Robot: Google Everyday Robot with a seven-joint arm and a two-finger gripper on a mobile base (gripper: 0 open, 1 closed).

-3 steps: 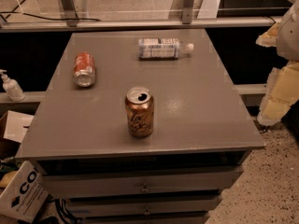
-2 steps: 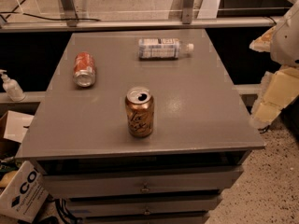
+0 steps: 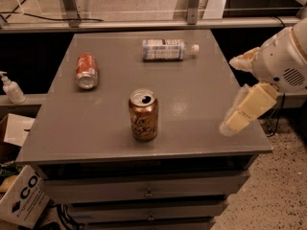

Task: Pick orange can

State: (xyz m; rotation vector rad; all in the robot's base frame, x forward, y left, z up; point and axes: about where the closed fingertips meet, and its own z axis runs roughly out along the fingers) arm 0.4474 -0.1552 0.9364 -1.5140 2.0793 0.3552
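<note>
The orange can (image 3: 143,115) stands upright near the front middle of the grey table (image 3: 201,104); it is copper-orange with dark cursive script and a silver top. My gripper (image 3: 233,94) is at the table's right edge, to the right of the can and well apart from it. Its two cream fingers are spread, one finger (image 3: 247,108) pointing down-left over the table edge, the other (image 3: 243,61) higher up. It holds nothing.
A redder can (image 3: 87,71) lies on its side at the back left. A clear white-labelled bottle (image 3: 168,49) lies on its side at the back. The table has drawers (image 3: 148,191) below. A cardboard box (image 3: 24,200) and a pump bottle (image 3: 10,87) are at the left.
My gripper has moved left from the right edge of view toward the table's right edge. The cans and the bottle have not moved.
</note>
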